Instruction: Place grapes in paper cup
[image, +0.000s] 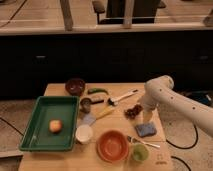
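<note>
Green and shallow, a tray (62, 111) takes up the left side of the wooden tabletop (55, 91), with one round orange-yellow fruit (55, 126) lying in it. Behind the tray's far right corner sits a dark brown bowl (75, 86). Just off the tray's near right corner stands the paper cup (84, 133), white, upright and well apart from the fruit cluster. Behind it, near the tray's right edge, is a small grey metal cup (86, 104), and a green pepper (97, 91) lies beyond that. A yellow-handled utensil (104, 113) lies slantwise at mid-table. A white-handled one (122, 96) lies farther back, angled towards the right. An orange bowl (112, 146) sits near the front edge.

The grapes (132, 111), a small dark reddish cluster, rest on the tabletop right of centre, between the white-handled utensil and the blue sponge (146, 130). A pale green cup (139, 153) stands at the front beside the orange bowl, with a fork (145, 143) lying just behind it.

The gripper (142, 113) is low over the tabletop just beside the grapes on their right, at the end of a white arm (167, 97) that reaches in from the right. Its jaws stand wide apart and hold nothing. Whether they touch the cluster cannot be told.
</note>
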